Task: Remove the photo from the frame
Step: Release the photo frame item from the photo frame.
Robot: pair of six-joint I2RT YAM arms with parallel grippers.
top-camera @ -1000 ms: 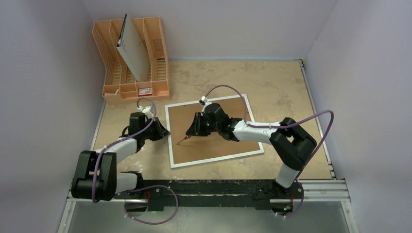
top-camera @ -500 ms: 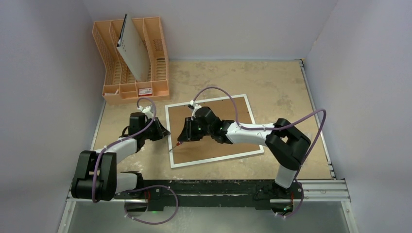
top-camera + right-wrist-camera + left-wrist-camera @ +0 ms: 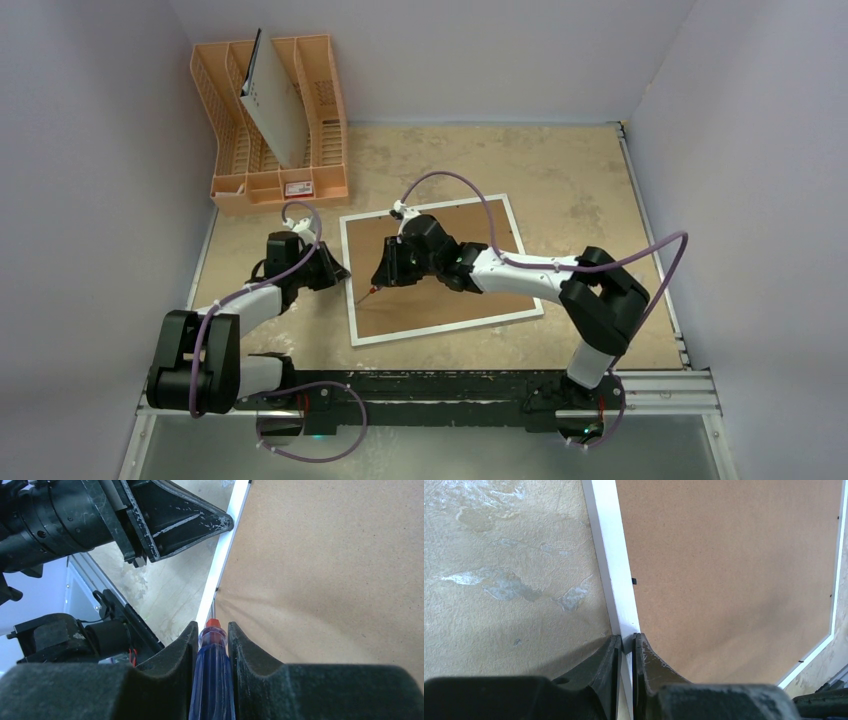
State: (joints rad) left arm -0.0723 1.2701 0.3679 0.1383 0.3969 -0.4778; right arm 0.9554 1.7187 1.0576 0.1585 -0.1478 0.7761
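Gently: left gripper [image 3: 626, 645] pinching the white-edged brown fibreboard frame [image 3: 610, 555], my right gripper [image 3: 212, 630], clamping a blue-handled screwdriver [image 3: 212, 680], should lever the small black clip [image 3: 634, 581].

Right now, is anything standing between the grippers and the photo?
Yes. The frame lies back-up, so its brown backing board covers the whole opening and no photo shows. A small black tab sits at the board's edge.
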